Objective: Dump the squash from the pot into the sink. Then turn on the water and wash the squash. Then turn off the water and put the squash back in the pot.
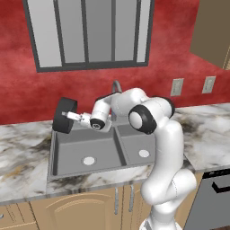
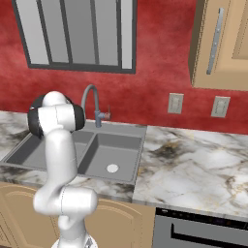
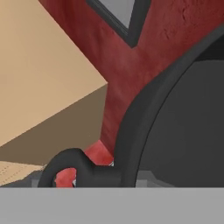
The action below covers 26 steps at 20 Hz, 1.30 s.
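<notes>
The gripper [image 1: 67,115] is clamped on the pot [image 1: 63,115], holding it tipped on edge above the left rim of the sink [image 1: 67,152]. The marble worktop [image 1: 22,157] surrounds the sink below a red wall [image 1: 179,58] and window [image 1: 87,31]. The faucet [image 2: 92,104] is partly hidden by the arm. The squash cannot be made out.
</notes>
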### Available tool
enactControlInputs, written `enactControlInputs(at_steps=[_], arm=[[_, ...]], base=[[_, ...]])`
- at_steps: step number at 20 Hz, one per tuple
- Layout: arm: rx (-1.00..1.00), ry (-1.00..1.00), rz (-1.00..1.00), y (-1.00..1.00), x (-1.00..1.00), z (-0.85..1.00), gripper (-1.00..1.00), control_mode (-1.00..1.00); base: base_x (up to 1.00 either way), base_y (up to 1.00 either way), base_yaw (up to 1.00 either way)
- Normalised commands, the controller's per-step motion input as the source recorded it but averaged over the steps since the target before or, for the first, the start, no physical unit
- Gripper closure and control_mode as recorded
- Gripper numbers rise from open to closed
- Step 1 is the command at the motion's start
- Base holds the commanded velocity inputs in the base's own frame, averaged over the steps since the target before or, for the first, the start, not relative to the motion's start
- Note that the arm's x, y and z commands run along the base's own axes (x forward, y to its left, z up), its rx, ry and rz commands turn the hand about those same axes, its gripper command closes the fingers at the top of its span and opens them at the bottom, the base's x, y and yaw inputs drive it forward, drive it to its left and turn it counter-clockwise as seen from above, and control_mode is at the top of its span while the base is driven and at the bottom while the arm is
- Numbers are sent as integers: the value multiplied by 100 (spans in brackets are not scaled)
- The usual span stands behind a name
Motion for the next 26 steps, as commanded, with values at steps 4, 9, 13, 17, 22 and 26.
enactControlInputs(at_steps=[4,9,13,17,22,26], arm=[[6,0,0,-3,0,-6,100,-100],[8,0,0,-8,0,0,100,-100],[9,0,2,-16,-4,0,100,-100],[8,0,4,-20,-1,0,100,-100],[7,0,4,-18,0,0,100,-100],[8,0,6,-10,0,0,100,-100]], base=[[0,0,0],[0,0,0],[0,0,0],[0,0,0],[0,0,0],[0,0,0]])
